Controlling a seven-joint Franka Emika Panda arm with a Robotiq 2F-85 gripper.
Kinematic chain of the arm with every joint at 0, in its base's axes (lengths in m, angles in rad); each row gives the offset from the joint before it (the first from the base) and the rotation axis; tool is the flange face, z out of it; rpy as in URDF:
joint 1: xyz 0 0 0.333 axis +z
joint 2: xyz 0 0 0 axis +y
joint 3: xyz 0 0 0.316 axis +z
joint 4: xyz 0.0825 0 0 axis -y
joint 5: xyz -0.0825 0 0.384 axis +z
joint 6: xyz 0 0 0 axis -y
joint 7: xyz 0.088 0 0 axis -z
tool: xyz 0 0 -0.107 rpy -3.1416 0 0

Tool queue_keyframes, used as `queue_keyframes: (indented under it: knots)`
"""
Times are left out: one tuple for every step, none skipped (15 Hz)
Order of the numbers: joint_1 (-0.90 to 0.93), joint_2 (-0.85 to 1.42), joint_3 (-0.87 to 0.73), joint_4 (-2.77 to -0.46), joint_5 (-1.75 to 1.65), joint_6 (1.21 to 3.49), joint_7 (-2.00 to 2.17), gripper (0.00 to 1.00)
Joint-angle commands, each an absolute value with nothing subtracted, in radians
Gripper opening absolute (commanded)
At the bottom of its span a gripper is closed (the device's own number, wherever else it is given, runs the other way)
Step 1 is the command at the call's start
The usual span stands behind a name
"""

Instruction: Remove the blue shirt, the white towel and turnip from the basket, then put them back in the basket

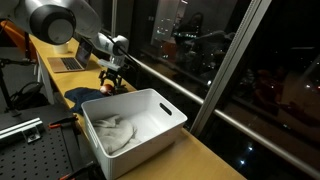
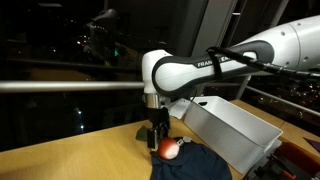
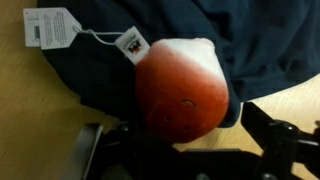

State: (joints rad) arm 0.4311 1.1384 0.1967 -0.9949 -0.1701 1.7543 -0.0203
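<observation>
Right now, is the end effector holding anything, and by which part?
No, it is holding nothing. The end effector straddles the round red-and-white turnip lying on the dark blue shirt.

Turnip (image 3: 182, 92), red with a white top, sits mid-frame on a dark blue shirt (image 3: 260, 45). Shirt fills the upper frame. Large white tag (image 3: 52, 27) and small printed tag (image 3: 131, 42) are strung at the shirt's left edge. Wooden table (image 3: 20, 110) shows left and right. Gripper (image 3: 190, 152) is blurred and dark at the bottom, jaws either side of the turnip; not gripping it.
</observation>
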Motion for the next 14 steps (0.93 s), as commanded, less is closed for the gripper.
queue_keyframes:
  knots:
    - [0.444,1.226,0.164,-0.882,-0.143,1.701,0.004,0.79]
    - [0.445,1.239,0.158,-0.868,-0.145,1.696,0.009,0.72]
    - [0.445,1.253,0.153,-0.853,-0.145,1.693,0.013,0.66]
    - [0.447,1.263,0.150,-0.836,-0.146,1.687,0.016,0.56]
    - [0.448,1.269,0.148,-0.817,-0.146,1.676,0.017,0.49]
    - [0.449,1.274,0.148,-0.799,-0.146,1.661,0.016,0.42]
    - [0.449,1.277,0.147,-0.782,-0.146,1.648,0.012,0.34]
    - [0.448,1.279,0.147,-0.768,-0.146,1.637,0.007,0.28]
    - [0.444,1.273,0.146,-0.762,-0.147,1.624,0.000,0.22]
    - [0.427,1.253,0.164,-0.781,-0.166,1.620,-0.001,0.14]
    - [0.420,1.233,0.164,-0.792,-0.168,1.612,-0.008,0.06]
    - [0.412,1.206,0.165,-0.809,-0.169,1.601,-0.015,0.02]
    - [0.403,1.161,0.166,-0.841,-0.171,1.583,-0.019,0.04]
    - [0.395,1.116,0.168,-0.875,-0.172,1.569,-0.022,0.05]
